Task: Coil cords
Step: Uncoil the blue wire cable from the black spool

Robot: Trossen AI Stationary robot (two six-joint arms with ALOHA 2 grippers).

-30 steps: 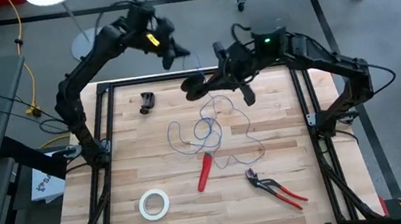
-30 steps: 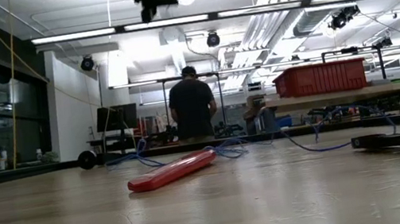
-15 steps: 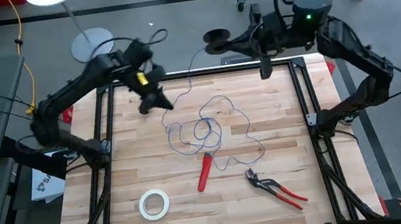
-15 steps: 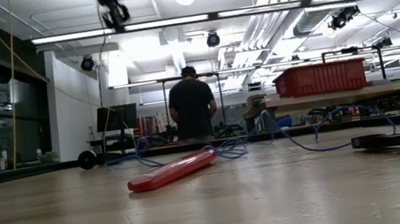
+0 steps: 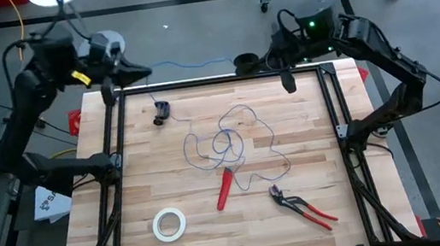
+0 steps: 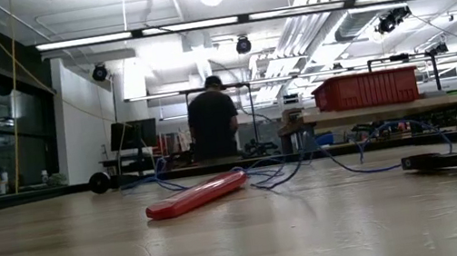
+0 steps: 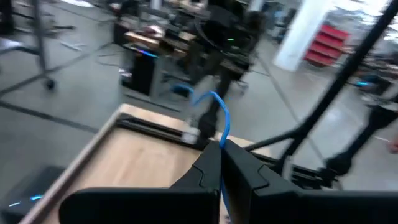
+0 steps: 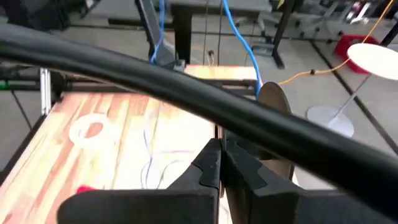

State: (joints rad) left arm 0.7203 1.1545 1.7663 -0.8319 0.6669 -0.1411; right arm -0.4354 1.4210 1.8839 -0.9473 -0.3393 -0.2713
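Nearest, lower centre of the high view: red-handled pliers [image 5: 302, 206], white tape roll [image 5: 169, 224] and a red tool [image 5: 224, 188] lie on the table [image 5: 141, 177], all clear of the job.

Mid-table: most of the blue wire [image 5: 227, 139] sits slack in loose overlapping loops, centre of frame. In the low view it shows as blue loops [image 6: 272, 169] behind the red tool [image 6: 195, 195].

Far edge, top of the high view: one strand runs nearly straight left-right along the back rail, its long axis across the frame. Left gripper [image 5: 142, 71], upper left past the table corner, fingers closed on the wire; the left wrist view shows the strand [image 7: 216, 112] leaving between the shut fingertips. Right gripper [image 5: 256, 59], top centre-right, is clamped shut on the black spool [image 5: 243, 61].

Key relation: spool and pinch point sit at opposite ends of that strand, roughly level. Slack pile lies on the near side of both, about equally close to either arm. My read: winding takes up this span first.
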